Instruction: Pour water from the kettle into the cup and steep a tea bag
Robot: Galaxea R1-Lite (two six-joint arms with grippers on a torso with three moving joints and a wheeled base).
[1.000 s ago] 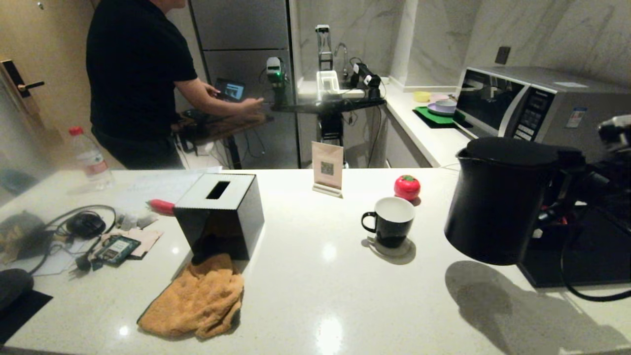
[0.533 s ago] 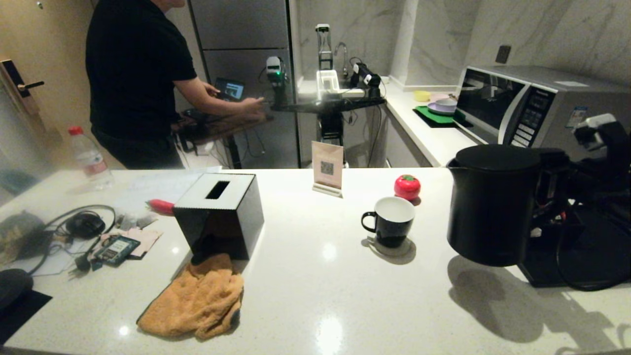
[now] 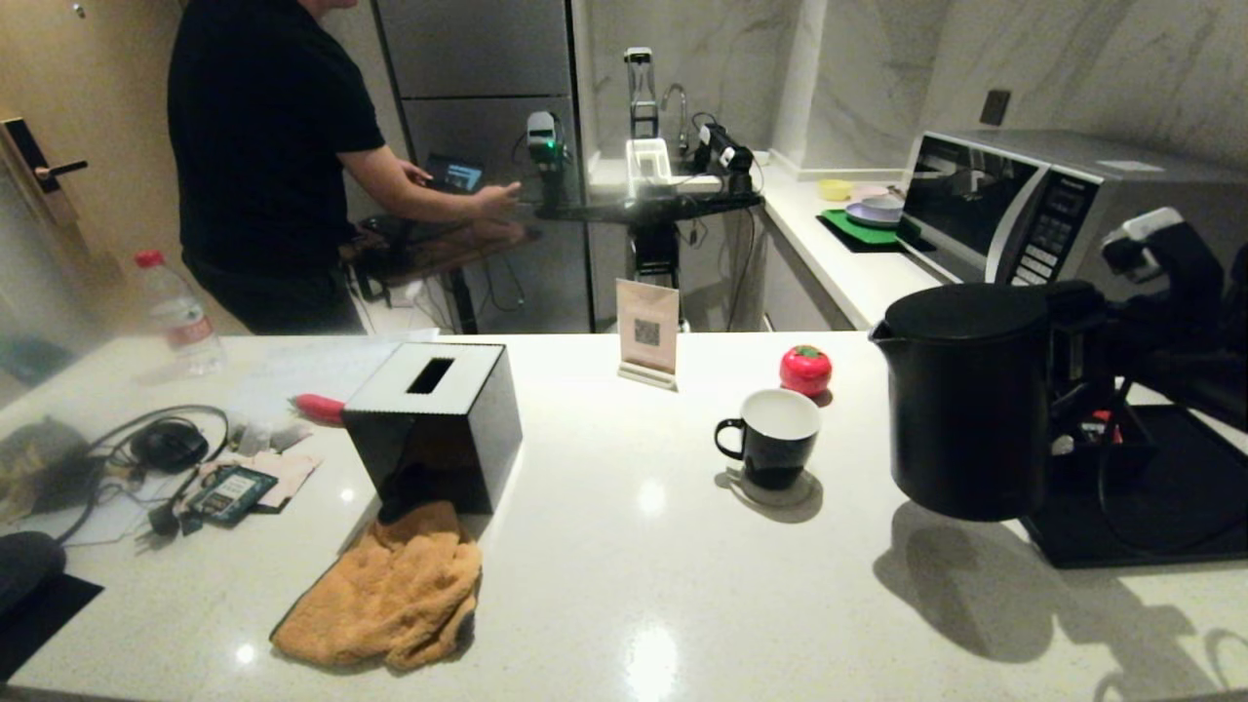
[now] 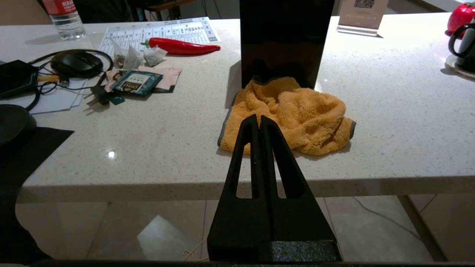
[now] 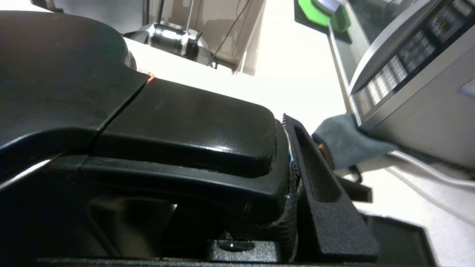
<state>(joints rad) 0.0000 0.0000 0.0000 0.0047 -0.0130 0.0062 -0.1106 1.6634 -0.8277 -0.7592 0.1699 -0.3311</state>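
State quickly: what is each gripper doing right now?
Left gripper: shut, empty, off the counter's edge.
Right gripper: shut on the kettle handle.

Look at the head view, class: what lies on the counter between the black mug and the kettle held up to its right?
Nothing: in the head view only bare white counter separates the cup from the kettle, which the right gripper holds.

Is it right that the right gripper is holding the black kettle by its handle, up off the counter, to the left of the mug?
Not quite. The right gripper does hold the kettle by its handle, lifted off the counter, but the head view shows it to the right of the mug, not the left.
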